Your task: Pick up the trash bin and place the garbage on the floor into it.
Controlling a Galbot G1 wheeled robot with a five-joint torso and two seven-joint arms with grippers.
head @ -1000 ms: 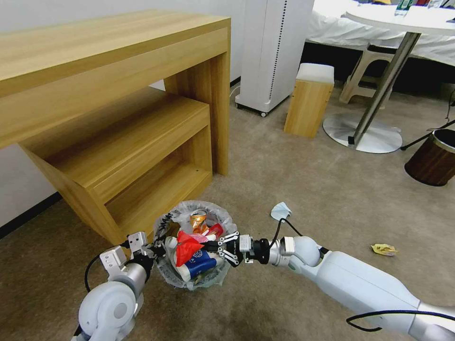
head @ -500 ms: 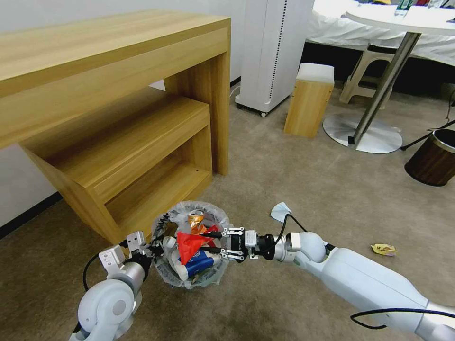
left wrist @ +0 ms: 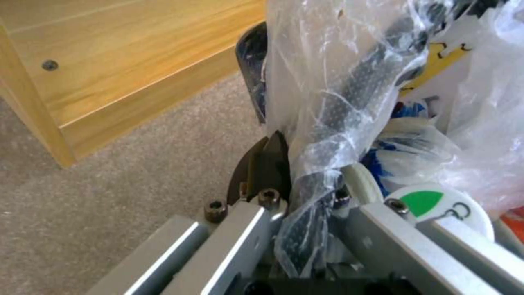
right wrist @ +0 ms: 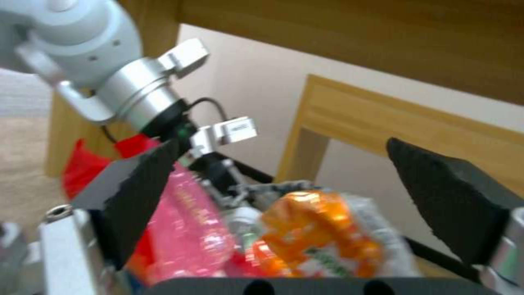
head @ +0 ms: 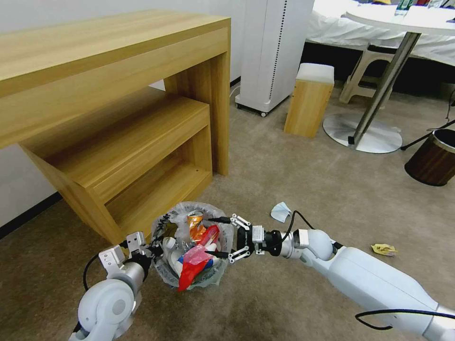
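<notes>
Your left end effector (head: 154, 247) is clamped on the rim of the trash bin (head: 167, 222) and holds it just above the floor (head: 294, 184), near the wooden table (head: 113, 61). Your right end effector (head: 222, 237) sits at the bin's other side with its fingers spread wide apart, holding nothing. A red wrapper (head: 192, 265) lies on top of the garbage in the bin, next to a crushed orange can (head: 196, 222). A light blue face mask and a yellow wrapper (head: 384, 248) lie on the floor.
</notes>
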